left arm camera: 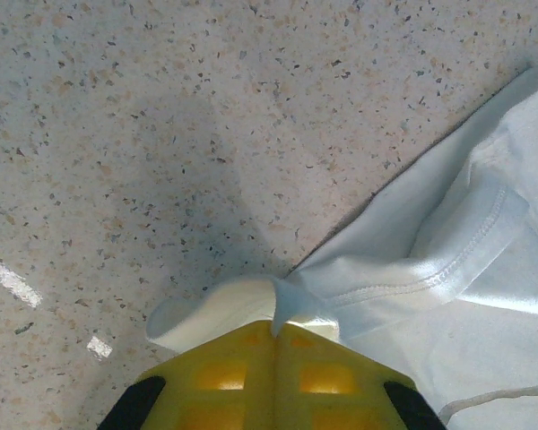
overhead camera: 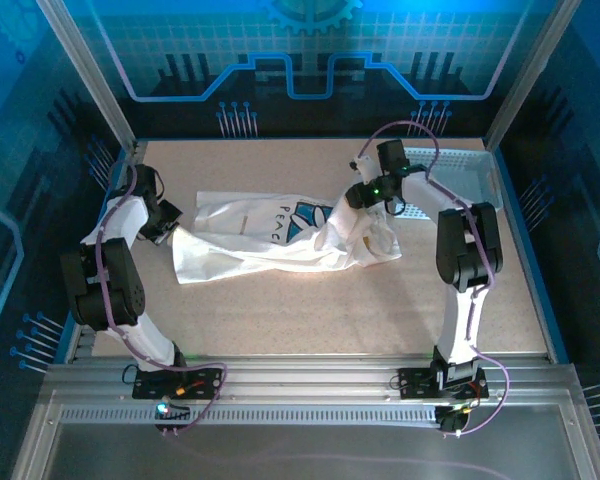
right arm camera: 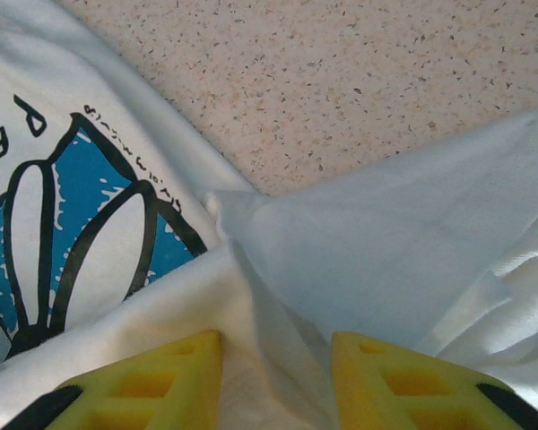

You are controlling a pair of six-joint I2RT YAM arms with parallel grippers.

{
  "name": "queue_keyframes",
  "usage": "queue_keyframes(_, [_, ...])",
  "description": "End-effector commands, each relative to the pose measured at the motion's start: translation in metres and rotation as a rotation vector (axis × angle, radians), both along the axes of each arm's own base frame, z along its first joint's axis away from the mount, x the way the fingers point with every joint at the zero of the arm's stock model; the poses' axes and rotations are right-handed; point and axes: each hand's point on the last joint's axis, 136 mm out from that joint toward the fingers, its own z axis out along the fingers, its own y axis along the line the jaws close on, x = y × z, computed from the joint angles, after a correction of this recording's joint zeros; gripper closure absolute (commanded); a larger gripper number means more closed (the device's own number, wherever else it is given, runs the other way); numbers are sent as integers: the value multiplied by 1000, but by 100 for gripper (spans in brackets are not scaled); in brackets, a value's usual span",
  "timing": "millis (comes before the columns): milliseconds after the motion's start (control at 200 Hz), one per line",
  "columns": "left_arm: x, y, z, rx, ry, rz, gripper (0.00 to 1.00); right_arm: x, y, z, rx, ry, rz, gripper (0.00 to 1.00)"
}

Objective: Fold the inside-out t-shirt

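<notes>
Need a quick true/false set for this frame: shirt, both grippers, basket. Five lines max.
1. The left gripper is shut on an edge of the t-shirt. True.
2. The t-shirt lies inside the basket. False: it lies on the table, and the basket stands at the far right.
3. The right gripper has its fingers apart with shirt cloth between them. True.
4. The printed logo is hidden. False: the blue print and letters face up.
5. The t-shirt is folded into a neat square. False: it stretches long and rumpled between the grippers.
</notes>
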Motion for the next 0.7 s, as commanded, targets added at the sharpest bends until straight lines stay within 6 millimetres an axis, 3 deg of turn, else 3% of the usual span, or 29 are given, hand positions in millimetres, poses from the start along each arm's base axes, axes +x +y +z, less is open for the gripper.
queue_keyframes(0, [0, 3, 15, -5, -20, 0, 100, -8, 9, -8, -12, 53, 47, 66])
queue_keyframes(210, [-1, 3, 15, -6, -19, 2, 100, -12, 5, 0, -38, 35, 18, 79])
queue_keyframes(580, [1, 2, 20, -13, -36, 1, 100, -30, -16, 70, -16, -97, -101, 100])
queue_keyframes(695, [2, 1, 28, -14, -57, 2, 100, -43, -27, 99, 14, -141, -154, 100])
